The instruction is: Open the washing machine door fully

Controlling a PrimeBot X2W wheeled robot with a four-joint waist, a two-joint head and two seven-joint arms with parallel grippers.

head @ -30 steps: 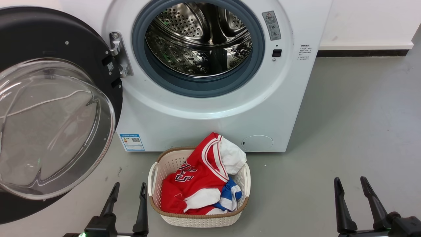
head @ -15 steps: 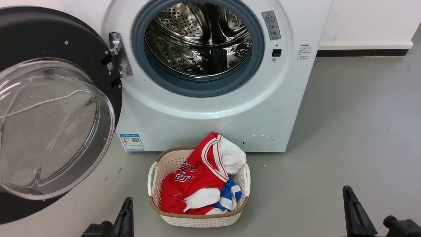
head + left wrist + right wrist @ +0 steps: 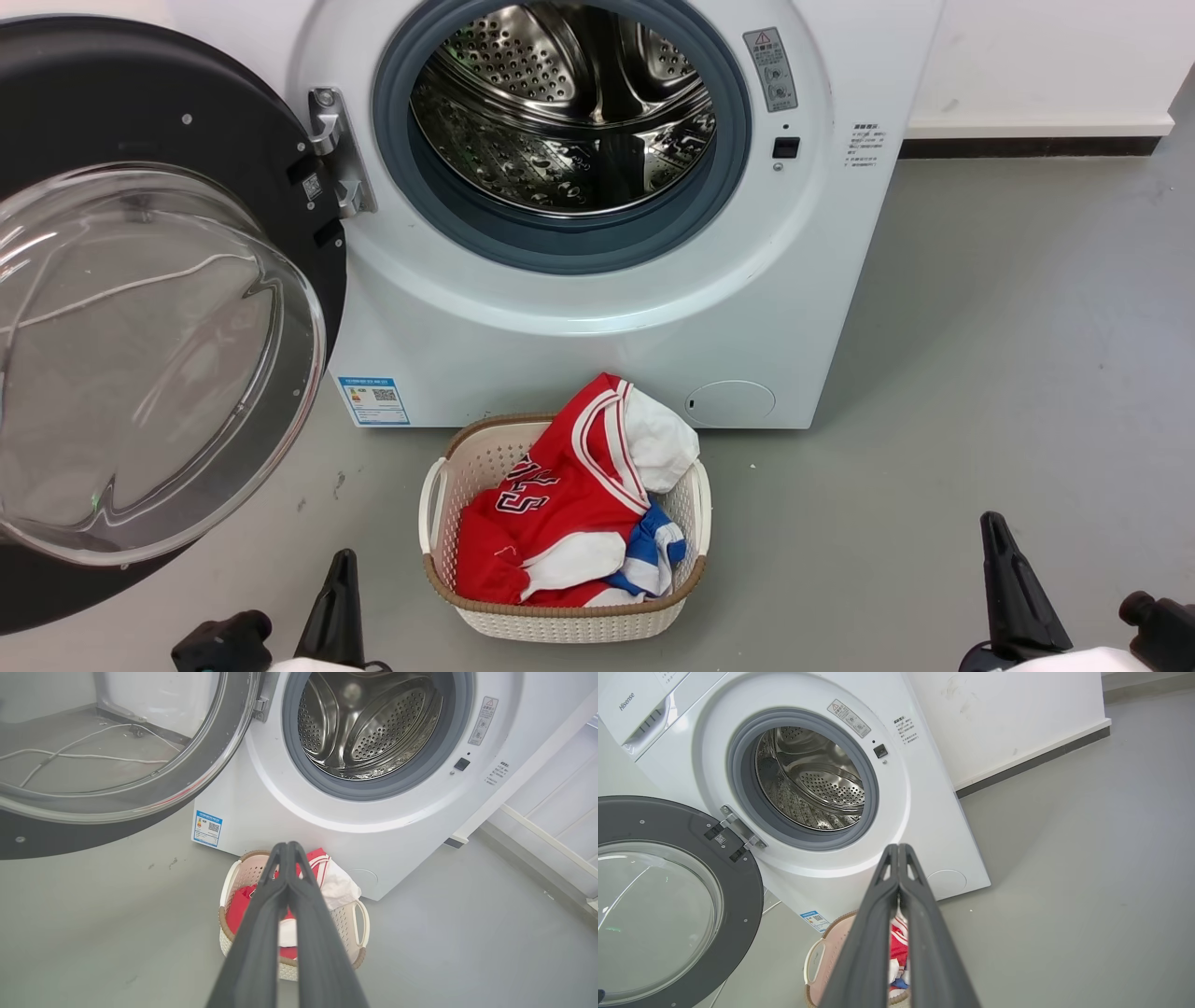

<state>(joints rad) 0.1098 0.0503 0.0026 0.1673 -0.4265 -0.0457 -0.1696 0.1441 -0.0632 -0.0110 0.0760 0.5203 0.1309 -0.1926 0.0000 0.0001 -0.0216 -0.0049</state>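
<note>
Bright, even light. A soft shadow lies on the floor (image 3: 934, 280) right of the washing machine (image 3: 579, 345). Glare streaks the drum (image 3: 560, 112) and the glass of the door (image 3: 159, 355). Wrist views bow lines near their edges.

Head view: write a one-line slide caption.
Washing machine door stands wide open beside the steel drum, a laundry basket of clothes in front.

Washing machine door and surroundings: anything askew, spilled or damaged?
Nothing stands out. The round black glass-bowled door hangs wide open on its metal hinge, and the red and white clothes lie inside the cream plastic basket.
</note>
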